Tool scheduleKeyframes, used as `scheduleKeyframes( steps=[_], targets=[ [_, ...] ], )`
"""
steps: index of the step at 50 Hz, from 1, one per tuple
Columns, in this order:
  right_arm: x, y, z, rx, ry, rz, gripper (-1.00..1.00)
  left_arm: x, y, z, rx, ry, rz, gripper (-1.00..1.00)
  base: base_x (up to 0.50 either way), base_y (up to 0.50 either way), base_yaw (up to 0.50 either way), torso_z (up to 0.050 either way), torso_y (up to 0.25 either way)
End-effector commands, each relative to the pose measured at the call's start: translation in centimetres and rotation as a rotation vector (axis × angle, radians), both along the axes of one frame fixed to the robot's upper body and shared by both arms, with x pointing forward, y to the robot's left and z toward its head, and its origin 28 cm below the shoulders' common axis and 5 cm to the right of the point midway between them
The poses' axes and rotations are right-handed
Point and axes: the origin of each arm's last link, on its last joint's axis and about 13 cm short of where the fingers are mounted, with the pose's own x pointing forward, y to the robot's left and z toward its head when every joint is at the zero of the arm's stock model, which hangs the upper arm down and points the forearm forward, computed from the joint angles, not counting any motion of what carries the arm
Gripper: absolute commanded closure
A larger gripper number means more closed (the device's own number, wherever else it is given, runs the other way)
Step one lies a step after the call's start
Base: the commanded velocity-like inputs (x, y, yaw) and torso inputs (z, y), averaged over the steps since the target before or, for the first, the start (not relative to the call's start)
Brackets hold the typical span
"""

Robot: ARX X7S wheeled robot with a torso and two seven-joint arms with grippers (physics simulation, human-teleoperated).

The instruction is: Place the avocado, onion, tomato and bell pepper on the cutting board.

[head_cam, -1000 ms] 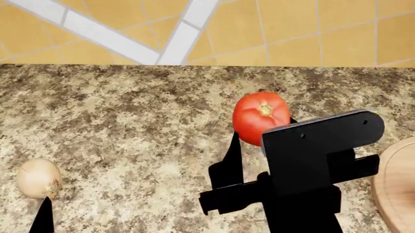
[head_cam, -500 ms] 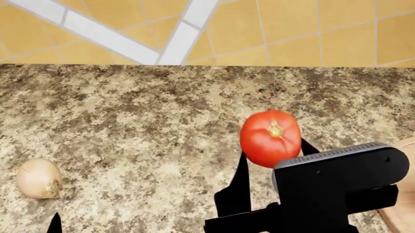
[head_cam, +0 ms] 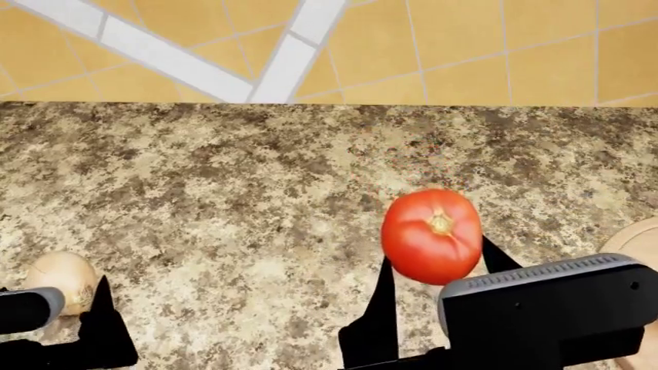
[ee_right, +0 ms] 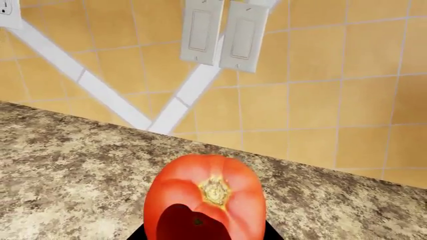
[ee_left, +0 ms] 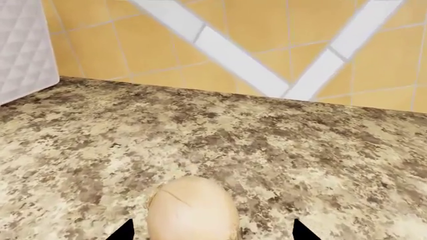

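A: How far along is the job, would you say?

B: Early, by my judgement. The shiny bright-red round tomato (head_cam: pixel 432 236) sits between the two black fingers of the right claw (head_cam: pixel 434 287), which is closed on its sides and holds it off the speckled granite table (head_cam: pixel 236 177), a little short of the round light-wood cutting board (head_cam: pixel 636 239). Only a sliver of that board's rim shows at the right edge of the head view, and nothing is visible on that sliver. The rest of the board is out of view, so I cannot tell what it already carries.

A: And the other arm?

B: The left claw (ee_left: pixel 210 231) hovers at the pale tan oval onion (head_cam: pixel 62 283), which rests on the table far from the cutting board, on the opposite side from it. The wrist view shows the onion between two dark fingertips with gaps on both sides, so the claw is spread wide and grips nothing.

A: So what remains?

B: Setting the tomato on the cutting board, then gripping and carrying the onion. The avocado and bell pepper appear in no view; they may be done or still waiting.

A: Counts?

B: One tomato, one onion, one cutting board, two claws. On the yellow tiled wall (ee_right: pixel 347 60) behind, two white switch plates (ee_right: pixel 220 32).
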Motion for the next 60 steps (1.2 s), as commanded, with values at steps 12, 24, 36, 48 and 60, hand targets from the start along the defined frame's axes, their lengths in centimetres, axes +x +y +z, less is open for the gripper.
scheduleKeyframes(
  steps=[12,24,36,48,60],
  targets=[
    [-1.1,-0.1,0.1,0.008,0.001,0.0,1.0,3.9,-0.4,-2.1,0.021,0.064,0.038,-1.0,0.0,0.0,0.0,0.0,0.001],
    [-1.4,-0.2,0.0,0.007,0.013,-0.004,1.0,5.3,-0.2,-3.6,0.04,0.11,0.078,-1.0,0.0,0.0,0.0,0.0,0.0],
    [-1.5,-0.2,0.2,0.011,0.02,-0.004,1.0,4.7,-0.6,-2.2,0.053,0.053,0.062,1.0,0.0,0.0,0.0,0.0,0.0],
    [-1.4,0.1,-0.4,0.051,0.005,-0.011,1.0,0.3,-0.7,5.0,0.0,-0.17,-0.058,1.0,0.0,0.0,0.0,0.0,0.0],
    [-0.1,0.6,-1.0,0.102,-0.07,-0.018,1.0,-6.2,1.5,6.8,0.013,-0.219,-0.125,1.0,0.0,0.0,0.0,0.0,0.0]
  ],
)
